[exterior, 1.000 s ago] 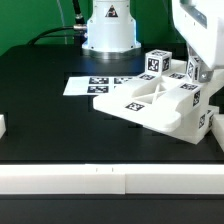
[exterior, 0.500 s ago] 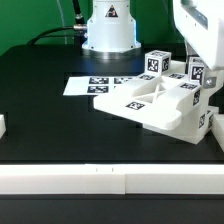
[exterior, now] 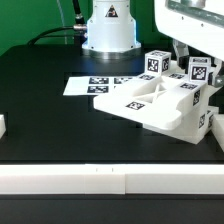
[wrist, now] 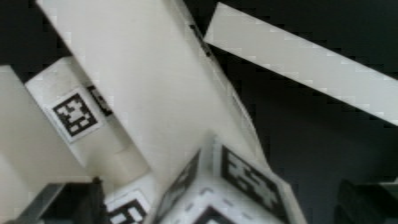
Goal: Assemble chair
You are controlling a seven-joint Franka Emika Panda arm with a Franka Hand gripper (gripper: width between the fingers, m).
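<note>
The chair [exterior: 160, 98] is being crowded against the exterior view's right edge; open table [exterior: 50, 120] is being left. Tagged bars [wrist: 151, 110] are being shown close only by the wrist view. The fingers are open.

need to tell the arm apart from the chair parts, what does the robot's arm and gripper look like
The arm is glossy white with smooth rounded shells, unlike the matte, blocky chair parts with their black-and-white square tags. Its base is a white rounded column bearing a black triangular marking, with a dark cable trailing beside it. The gripper itself is in view at the upper right; its dark fingers are open.
</note>
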